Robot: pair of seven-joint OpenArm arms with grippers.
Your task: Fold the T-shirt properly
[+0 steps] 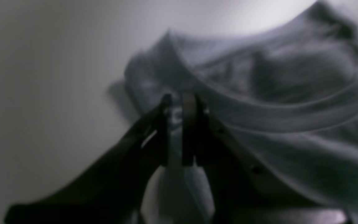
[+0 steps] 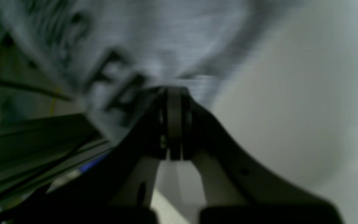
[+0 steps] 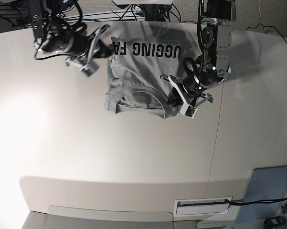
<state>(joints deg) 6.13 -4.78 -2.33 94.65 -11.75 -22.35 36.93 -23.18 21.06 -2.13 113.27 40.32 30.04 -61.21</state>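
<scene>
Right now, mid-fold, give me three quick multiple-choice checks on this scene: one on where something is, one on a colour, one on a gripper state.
1. Where does the T-shirt lie on the table in the base view?
A. Near edge
B. Far half, between the two arms
C. On the blue-grey panel

2. What colour is the lettering?
A. Black
B. Red
C. White

3. How is the right gripper?
A. Wide open above bare table
B. Out of view
C. Shut on nothing

Answers:
1 B: it lies toward the far edge, an arm on each side.
2 A: black capitals on grey cloth.
3 C: the right wrist view shows its jaws together with no cloth pinched at the tips.
</scene>
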